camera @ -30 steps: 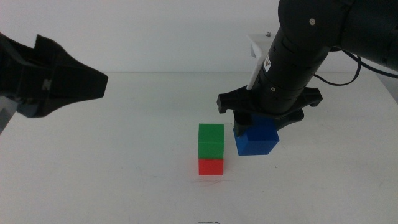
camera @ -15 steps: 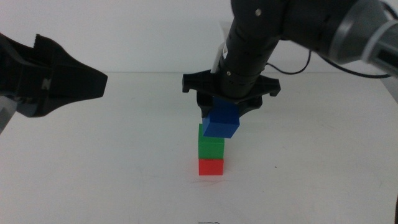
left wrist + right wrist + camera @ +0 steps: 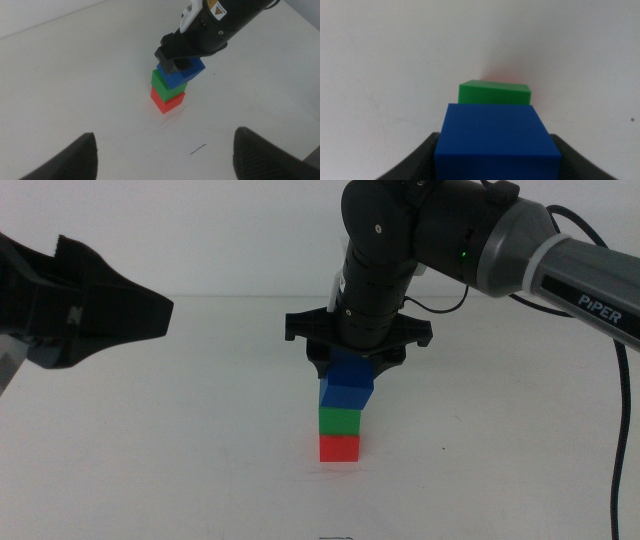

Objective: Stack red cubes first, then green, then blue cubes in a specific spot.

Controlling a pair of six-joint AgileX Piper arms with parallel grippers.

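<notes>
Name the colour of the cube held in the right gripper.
Deep blue cube, clearest in the right wrist view.

The red cube (image 3: 339,448) sits flat on the white tabletop (image 3: 200,460), its matte faces plain and bright. The green cube (image 3: 339,421), the same size, rests squarely on top of it, edges roughly in line with the red one below. The blue cube (image 3: 347,383), deep in colour and equally plain, is at the top of the column, held between the two dark jaws of the right hand (image 3: 349,366), which comes down on it from above. It is turned slightly against the green cube and overhangs one side; whether its underside touches the green top cannot be told.
</notes>
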